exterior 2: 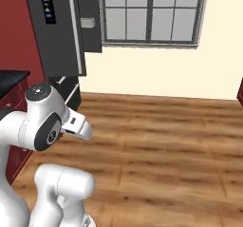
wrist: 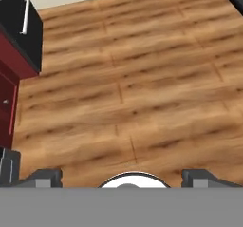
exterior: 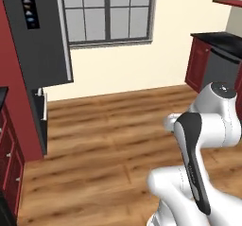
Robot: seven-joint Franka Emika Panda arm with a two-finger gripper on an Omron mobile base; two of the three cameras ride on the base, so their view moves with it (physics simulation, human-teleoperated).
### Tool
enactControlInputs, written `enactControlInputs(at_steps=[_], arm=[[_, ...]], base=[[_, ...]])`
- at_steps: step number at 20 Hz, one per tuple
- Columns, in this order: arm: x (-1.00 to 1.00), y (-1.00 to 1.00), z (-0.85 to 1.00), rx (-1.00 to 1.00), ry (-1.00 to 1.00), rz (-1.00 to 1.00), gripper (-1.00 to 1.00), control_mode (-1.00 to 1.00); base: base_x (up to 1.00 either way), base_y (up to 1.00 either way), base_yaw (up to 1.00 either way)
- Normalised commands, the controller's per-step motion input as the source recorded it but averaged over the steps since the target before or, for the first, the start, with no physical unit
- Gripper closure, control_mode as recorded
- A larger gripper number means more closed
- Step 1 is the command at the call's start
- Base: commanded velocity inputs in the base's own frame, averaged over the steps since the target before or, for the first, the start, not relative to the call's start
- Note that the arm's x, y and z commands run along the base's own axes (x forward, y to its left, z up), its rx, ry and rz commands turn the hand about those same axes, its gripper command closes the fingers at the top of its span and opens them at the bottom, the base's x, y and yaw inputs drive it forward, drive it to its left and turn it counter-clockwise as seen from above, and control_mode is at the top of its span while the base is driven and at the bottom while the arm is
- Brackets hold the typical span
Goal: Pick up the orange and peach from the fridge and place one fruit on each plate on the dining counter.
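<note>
Here, fridge (exterior: 40,36) stands upper left, dark grey door with silver bar handle (exterior: 66,38), beside red cabinets (exterior: 12,159). Pincer (wrist: 122,177) points down over bare wooden floor (wrist: 142,88); fingers (wrist: 45,177) set wide apart, nothing between.

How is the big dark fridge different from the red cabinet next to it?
The fridge is dark grey and reaches out of the picture's top; the red cabinet is low, with a black top. The fridge has a long silver bar handle; the cabinet's handles are tiny. Both stand on the wooden floor.
</note>
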Motion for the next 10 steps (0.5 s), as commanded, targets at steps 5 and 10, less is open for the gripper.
enactControlInputs(at_steps=[5, 10], arm=[[0.0, 0.0, 0.0, 0.0, 0.0, 0.0, -1.0, 1.0], [0.0, 0.0, 0.0, 0.0, 0.0, 0.0, -1.0, 1.0]], base=[[1.0, 0.06, -0.05], [1.0, 0.02, 0.01]])
